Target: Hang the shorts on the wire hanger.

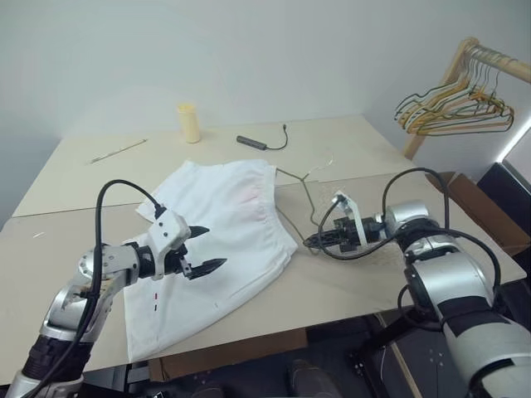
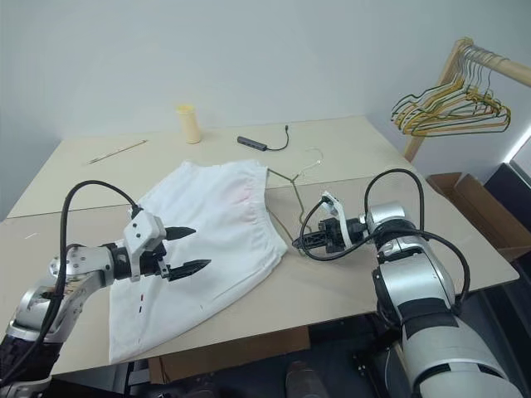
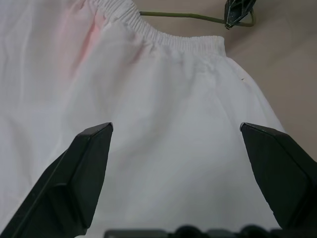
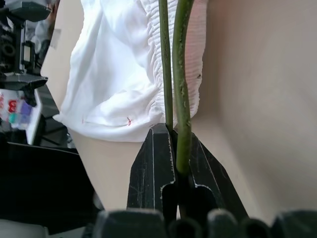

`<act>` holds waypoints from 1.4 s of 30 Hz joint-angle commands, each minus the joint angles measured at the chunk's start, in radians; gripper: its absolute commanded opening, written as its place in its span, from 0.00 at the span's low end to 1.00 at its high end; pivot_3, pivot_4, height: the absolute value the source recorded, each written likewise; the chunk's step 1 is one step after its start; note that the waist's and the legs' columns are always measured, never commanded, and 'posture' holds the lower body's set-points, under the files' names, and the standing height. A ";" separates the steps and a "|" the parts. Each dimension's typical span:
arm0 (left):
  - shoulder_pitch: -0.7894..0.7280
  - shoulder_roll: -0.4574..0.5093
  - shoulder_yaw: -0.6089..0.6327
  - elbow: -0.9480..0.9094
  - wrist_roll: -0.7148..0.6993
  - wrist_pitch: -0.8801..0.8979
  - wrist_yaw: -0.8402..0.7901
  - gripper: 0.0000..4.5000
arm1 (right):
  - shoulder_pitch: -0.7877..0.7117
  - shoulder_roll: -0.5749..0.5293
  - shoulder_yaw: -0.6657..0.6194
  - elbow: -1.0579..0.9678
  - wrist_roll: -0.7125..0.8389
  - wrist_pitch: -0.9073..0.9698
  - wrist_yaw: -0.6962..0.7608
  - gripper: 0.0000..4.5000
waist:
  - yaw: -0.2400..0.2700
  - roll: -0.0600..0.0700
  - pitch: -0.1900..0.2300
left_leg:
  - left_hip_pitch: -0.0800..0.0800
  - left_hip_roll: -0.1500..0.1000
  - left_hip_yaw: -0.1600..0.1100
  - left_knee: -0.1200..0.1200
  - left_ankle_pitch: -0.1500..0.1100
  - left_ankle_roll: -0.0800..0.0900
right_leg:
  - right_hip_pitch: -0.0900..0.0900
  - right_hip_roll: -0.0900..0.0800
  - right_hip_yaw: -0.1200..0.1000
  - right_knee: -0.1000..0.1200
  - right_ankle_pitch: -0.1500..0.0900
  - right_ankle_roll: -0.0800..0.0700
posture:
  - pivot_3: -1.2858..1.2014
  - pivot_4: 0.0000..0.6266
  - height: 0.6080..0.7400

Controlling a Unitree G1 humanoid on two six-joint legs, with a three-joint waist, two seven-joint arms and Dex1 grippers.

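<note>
Shorts (image 1: 220,240) flat mid-desk (image 1: 83,178), waistband toward right edge. Wire hanger (image 1: 303,186) beside waistband, hook toward far edge. Right gripper (image 1: 314,241) pinched on hanger's wire. Left gripper (image 1: 209,249) fingers wide, above fabric. Judgement: keep wire low, feed end into waist opening; left pins or lifts cloth to stop bunching.

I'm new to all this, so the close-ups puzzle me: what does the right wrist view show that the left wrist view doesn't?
Right wrist view: the right pincer shut on the wire hanger, seen from right behind the grip. Left wrist view: the left pincer open over the cloth, and a faint pink spot. Both: the shorts, their gathered waistband, the hanger wire and the table.
</note>
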 commanded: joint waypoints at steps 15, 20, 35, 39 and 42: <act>-0.268 0.112 0.200 0.056 -0.152 -0.051 -0.124 1.00 | 0.269 -0.016 -0.012 -0.599 -0.148 -0.551 -0.289 0.00 | -0.030 0.000 0.000 | 0.000 0.000 -0.001 0.000 0.000 0.000 | 0.001 -0.001 0.000 -0.001 0.000 0.000 | 0.48 0.00 1.00; -0.472 0.160 0.163 0.211 -0.106 -0.109 -0.203 1.00 | 0.262 -0.022 0.016 -0.648 -0.192 -0.578 -0.304 0.00 | -0.031 0.000 0.000 | 0.001 -0.001 -0.001 0.000 0.000 -0.001 | 0.001 0.000 0.000 0.000 0.000 0.000 | 0.48 0.00 1.00; -0.826 0.143 -0.181 0.679 0.171 -0.355 -0.576 1.00 | 0.252 -0.043 0.082 -0.802 -0.223 -0.492 -0.255 0.00 | -0.042 0.000 0.000 | -0.001 -0.001 -0.001 0.000 0.001 0.000 | -0.001 0.000 0.000 0.000 0.000 0.001 | 0.47 0.00 1.00; -0.862 0.126 -0.208 0.735 0.191 -0.379 -0.663 1.00 | 0.260 -0.047 0.090 -0.834 -0.224 -0.461 -0.255 0.00 | -0.045 0.000 0.000 | -0.002 -0.001 -0.001 0.000 0.001 0.000 | -0.001 0.000 0.000 0.000 0.000 0.001 | 0.47 0.00 1.00; -0.872 0.119 -0.227 0.751 0.159 -0.370 -0.704 0.86 | 0.260 -0.049 0.098 -0.843 -0.228 -0.445 -0.260 0.00 | -0.046 0.000 0.000 | -0.001 -0.001 -0.001 0.000 0.001 0.000 | -0.001 0.000 0.000 0.000 0.000 0.001 | 0.46 0.00 1.00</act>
